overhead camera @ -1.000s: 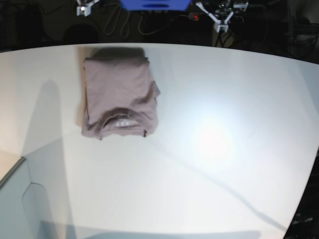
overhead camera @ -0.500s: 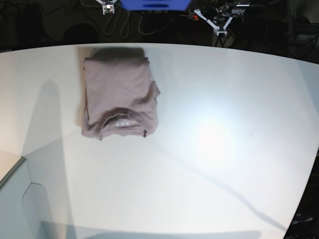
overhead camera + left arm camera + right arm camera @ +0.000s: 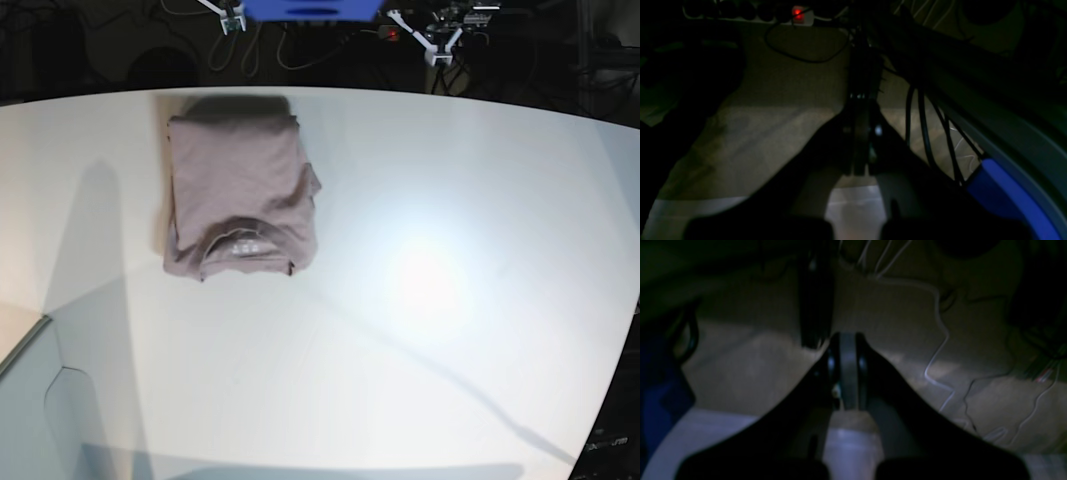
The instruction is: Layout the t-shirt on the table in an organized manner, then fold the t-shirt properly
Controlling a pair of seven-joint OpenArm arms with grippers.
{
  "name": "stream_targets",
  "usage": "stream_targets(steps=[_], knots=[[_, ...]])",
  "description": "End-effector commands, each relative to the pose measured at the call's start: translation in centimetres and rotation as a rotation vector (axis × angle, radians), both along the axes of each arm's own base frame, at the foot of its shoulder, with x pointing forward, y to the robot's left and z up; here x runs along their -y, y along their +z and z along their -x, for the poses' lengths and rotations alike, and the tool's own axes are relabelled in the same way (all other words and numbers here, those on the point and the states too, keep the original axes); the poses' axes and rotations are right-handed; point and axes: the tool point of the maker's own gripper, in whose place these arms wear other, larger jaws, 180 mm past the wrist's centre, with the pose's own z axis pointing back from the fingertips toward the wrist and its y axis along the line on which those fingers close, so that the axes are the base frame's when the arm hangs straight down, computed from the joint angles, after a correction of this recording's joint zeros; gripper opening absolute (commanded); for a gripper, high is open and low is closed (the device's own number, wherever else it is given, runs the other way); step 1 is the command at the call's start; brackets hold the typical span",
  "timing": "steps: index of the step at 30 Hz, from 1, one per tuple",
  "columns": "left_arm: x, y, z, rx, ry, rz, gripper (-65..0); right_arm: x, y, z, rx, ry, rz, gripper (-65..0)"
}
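Note:
The t-shirt (image 3: 240, 195) lies folded into a compact mauve-grey rectangle on the back left of the white table (image 3: 420, 300), neckline and pale label facing the near side. Both arms are off the table, beyond its far edge. My right gripper (image 3: 230, 14) shows at the top left and my left gripper (image 3: 437, 44) at the top right, each small and over the dark floor. In the left wrist view my left gripper (image 3: 861, 110) has its jaws pressed together with nothing between them. In the right wrist view my right gripper (image 3: 846, 343) is likewise shut and empty.
A blue box (image 3: 310, 8) sits past the far table edge between the arms. Cables (image 3: 923, 126) and a power strip with a red light (image 3: 798, 13) lie on the beige floor. A grey panel (image 3: 40, 400) juts in at the near left corner.
My right gripper has drifted rightward along the top of the base view, towards the blue box. The left gripper has barely shifted. The folded t-shirt has stayed put.

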Motion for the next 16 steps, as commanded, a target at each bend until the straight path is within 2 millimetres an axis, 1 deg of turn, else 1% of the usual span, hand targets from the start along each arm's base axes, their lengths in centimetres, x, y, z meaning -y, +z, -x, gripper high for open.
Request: stream_targets(steps=[1, 2, 4, 6, 8, 10, 11, 12, 14, 16], knots=[[-0.1, 0.0, -0.3, 0.010, -0.002, -0.002, -64.9, -0.9, 0.0, -0.1, -0.006, 0.007, -0.035, -65.0], [-0.1, 0.0, -0.3, 0.010, -0.001, -0.002, -64.9, -0.7, 0.0, 0.1, -0.020, 0.010, -0.034, -65.0], [-0.2, 0.1, -0.4, 0.015, 0.004, -0.003, -64.9, 0.0, -0.2, -0.8, -0.032, 0.014, -0.019, -65.0], [-0.1, 0.1, -0.6, 0.018, 0.007, -0.001, -64.9, 0.2, -0.2, -0.8, -0.055, 0.017, -0.012, -65.0], [-0.1, 0.1, -0.6, 0.018, 0.008, -0.001, -64.9, 1.4, -0.3, -1.3, -0.050, 0.017, 0.007, -65.0], [-0.1, 0.1, -0.5, 0.017, 0.008, -0.001, -64.9, 2.1, -0.3, -1.6, -0.037, 0.007, 0.017, -65.0], [0.4, 0.1, -0.4, 0.017, 0.009, 0.006, -64.9, 2.3, -0.2, -2.1, -0.014, 0.007, 0.018, -65.0], [0.8, 0.0, -0.4, 0.017, 0.009, 0.012, -64.9, 2.9, -0.2, -2.4, 0.008, 0.003, 0.026, -65.0], [1.3, 0.1, -0.4, 0.017, 0.010, 0.020, -64.9, 3.3, -0.1, -2.7, 0.035, 0.003, 0.028, -65.0], [1.7, 0.1, -0.5, 0.017, 0.013, 0.026, -64.9, 3.3, -0.1, -2.3, 0.037, 0.003, 0.027, -65.0]])
